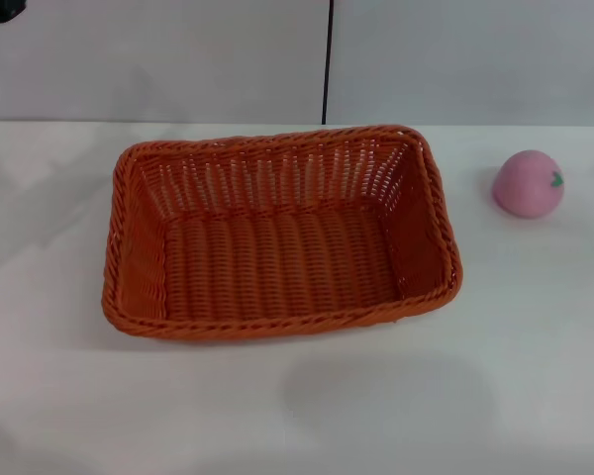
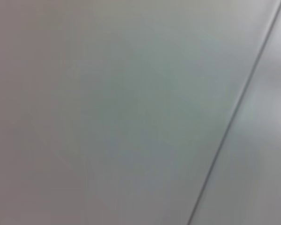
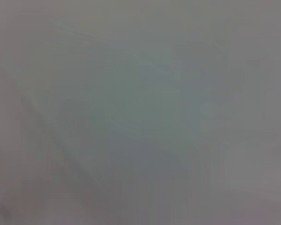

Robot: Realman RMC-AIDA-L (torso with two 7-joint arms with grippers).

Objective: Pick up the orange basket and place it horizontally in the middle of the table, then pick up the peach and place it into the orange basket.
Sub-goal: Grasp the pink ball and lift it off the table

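Presently, orange basket (image 1: 281, 236) stood lengthwise across the middle of the tabletop (image 1: 495, 376); peach (image 1: 528, 183) lay outside it.
Basket sat upright, open side up, nothing inside. Peach rested on the tabletop well apart from the basket's right end, toward the far edge, leaf mark facing right. Neither arm's jaws appeared in any view, so their state could not be told and no position relative to them could be given. Both wrist views showed only plain grey surface.

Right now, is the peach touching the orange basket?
Apart. The head view shows bare white table between the peach and the orange basket.
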